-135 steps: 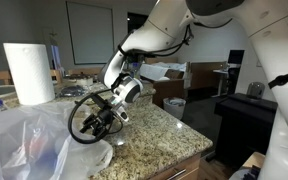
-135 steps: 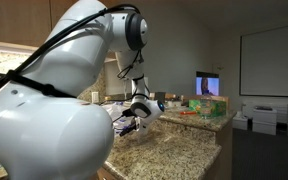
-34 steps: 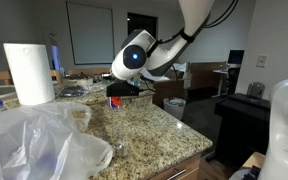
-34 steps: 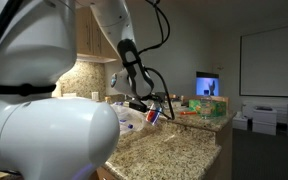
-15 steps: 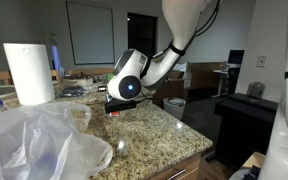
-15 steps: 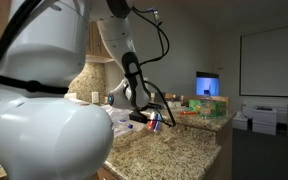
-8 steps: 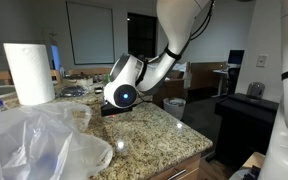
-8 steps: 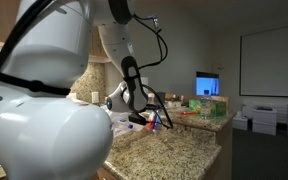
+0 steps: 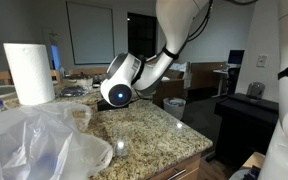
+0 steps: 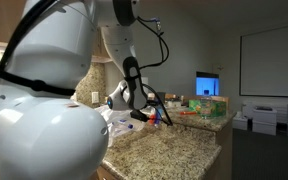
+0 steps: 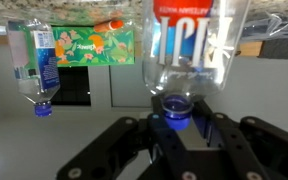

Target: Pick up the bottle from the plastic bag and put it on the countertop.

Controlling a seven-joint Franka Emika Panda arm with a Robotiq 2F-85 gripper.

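In the wrist view, which stands upside down, my gripper (image 11: pixel 174 122) is shut on the bottle (image 11: pixel 189 45). It is a clear bottle with a red and blue label, and its blue cap sits between the black fingers (image 11: pixel 132 140). In an exterior view the bottle (image 10: pixel 155 118) shows as a small red and blue shape low over the speckled countertop (image 10: pixel 179 150), at the gripper (image 10: pixel 144 116). From the opposite side the round wrist (image 9: pixel 118 94) hides bottle and fingers. The crinkled plastic bag (image 9: pixel 34 140) lies at the near left of the countertop (image 9: pixel 149 130), well away from the gripper.
A tall paper towel roll (image 9: pixel 29 72) stands behind the bag. A second clear bottle with a blue cap (image 11: pixel 39 70) and a green printed box (image 11: pixel 89 47) stand close to the held bottle. The counter's edge (image 9: pixel 189 140) runs along the right.
Since the oldest frames the arm has carried the bottle away from the bag to the far part of the counter. Over the last second the wrist has sunk lower and shifted slightly.
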